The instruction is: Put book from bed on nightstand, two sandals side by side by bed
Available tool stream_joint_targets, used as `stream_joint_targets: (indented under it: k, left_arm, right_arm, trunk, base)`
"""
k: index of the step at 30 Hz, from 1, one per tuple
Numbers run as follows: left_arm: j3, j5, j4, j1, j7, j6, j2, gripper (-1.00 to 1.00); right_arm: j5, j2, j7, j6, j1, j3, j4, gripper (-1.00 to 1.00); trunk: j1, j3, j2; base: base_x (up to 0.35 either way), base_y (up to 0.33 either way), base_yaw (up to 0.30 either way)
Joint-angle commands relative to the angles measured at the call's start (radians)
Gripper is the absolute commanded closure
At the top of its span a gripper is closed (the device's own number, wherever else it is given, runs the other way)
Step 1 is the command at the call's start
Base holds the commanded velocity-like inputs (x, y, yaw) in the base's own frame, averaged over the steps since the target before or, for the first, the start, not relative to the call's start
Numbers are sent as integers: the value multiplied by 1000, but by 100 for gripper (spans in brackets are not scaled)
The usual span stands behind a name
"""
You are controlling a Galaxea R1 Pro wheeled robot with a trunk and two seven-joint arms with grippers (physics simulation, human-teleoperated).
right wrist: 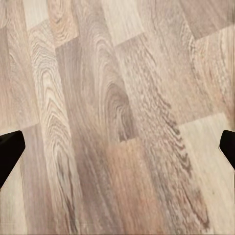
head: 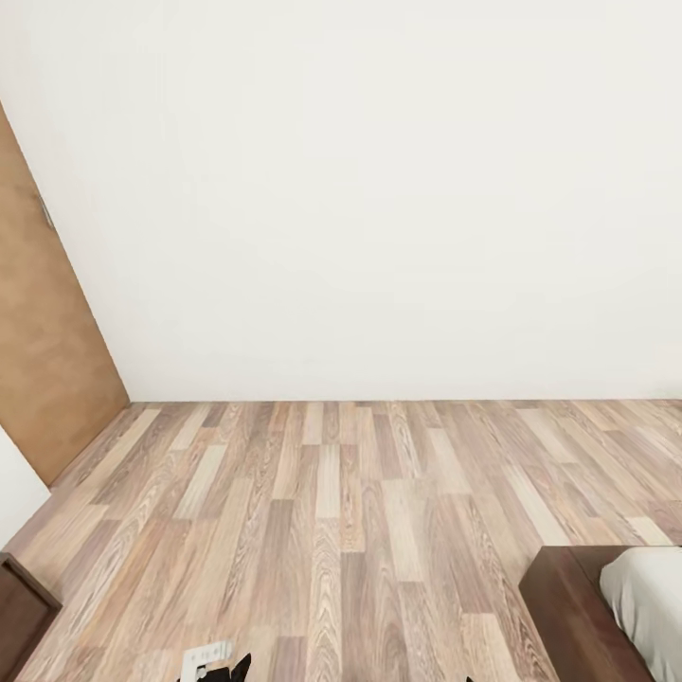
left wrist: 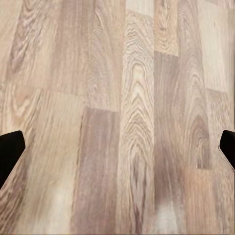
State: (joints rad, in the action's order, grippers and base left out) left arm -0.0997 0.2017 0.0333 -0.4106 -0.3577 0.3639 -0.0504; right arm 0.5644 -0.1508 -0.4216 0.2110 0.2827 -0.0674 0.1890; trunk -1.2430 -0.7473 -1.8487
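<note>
A bedroom corner seen from the robot's head, looking forward and down. A plain white wall fills the upper half. Below it runs a light brown wood-plank floor. At the left edge stands a plain brown wooden door, angled toward the corner.

At the lower right, one corner of the bed enters the view: a dark brown wooden platform frame with the off-white mattress lying on it. At the lower left edge is the corner of another dark brown piece of furniture; too little of it shows to tell what it is. The floor between the two pieces is open.

At the bottom edge, left of centre, a small part of the left arm shows, white with black tips.

In the left wrist view, the left gripper has its black jaws spread wide at the picture's sides, with bare floor planks between them. In the right wrist view, the right gripper is likewise spread wide over bare planks, holding nothing.
</note>
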Motion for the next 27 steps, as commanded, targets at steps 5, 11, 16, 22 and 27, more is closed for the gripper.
stream_joint_targets:
  k: [5, 11, 16, 22, 27]
  left_arm:
    - [-8, 4, -1, 0, -9, 0, 0, -100]
    - [-8, 4, -1, 0, -9, 0, 0, -100]
    - [-8, 4, -1, 0, -9, 0, 0, -100]
    - [-8, 4, -1, 0, -9, 0, 0, -100]
    - [-8, 4, -1, 0, -9, 0, 0, -100]
  right_arm:
    - [9, 0, -3, 4, 1, -7, -2, -100]
    - [9, 0, -3, 4, 1, -7, -2, -100]
    - [9, 0, -3, 4, 1, -7, -2, -100]
    - [9, 0, -3, 4, 1, -6, -2, -100]
    - [9, 0, -3, 4, 1, -6, -2, -100]
  trunk:
    - [0, -1, 0]
    - [0, -1, 0]
    - [0, -1, 0]
    - [0, -1, 0]
    - [0, -1, 0]
  base:
    - [321, 0, -227]
    - [242, 0, -56]
    - [162, 0, -5]
    - [296, 0, -1]
    - [322, 0, 0]
